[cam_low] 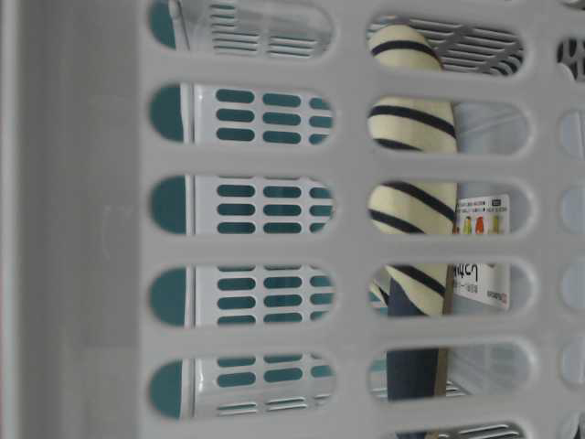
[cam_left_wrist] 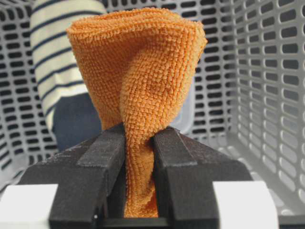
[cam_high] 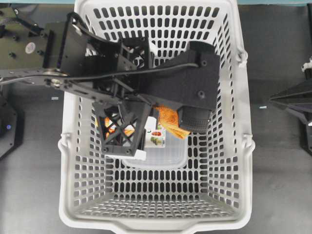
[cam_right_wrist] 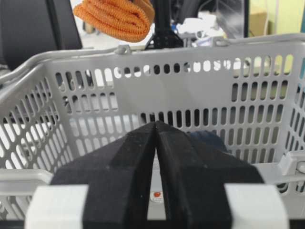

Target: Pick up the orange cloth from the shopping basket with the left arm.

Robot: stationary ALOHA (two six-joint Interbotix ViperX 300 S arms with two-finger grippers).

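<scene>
Your left hand is closed down tight on the orange cloth, the two black fingers pinching a narrow bunch of the fabric while the rest fans out beyond them in a soft, twisted fold. From the right wrist view the orange cloth hangs above the rim of the shopping basket, so it looks lifted clear of the basket floor; the overhead view shows it only as an orange edge peeking out under the left arm, over the middle of the basket. Treat it as light, limp terry: it will droop and swing rather than hold shape, and its fuzzy pile should grip well, so slipping seems unlikely. Only a thin gather is pinched, though, so a jerk could tug it loose; a bite deeper into the folded thickness would be the surer hold. Down in the basket stand the navy-and-cream striped slipper and a labelled clear container, both apart from the cloth. Your right hand rests outside the basket wall with its fingers pressed together, holding nothing.
</scene>
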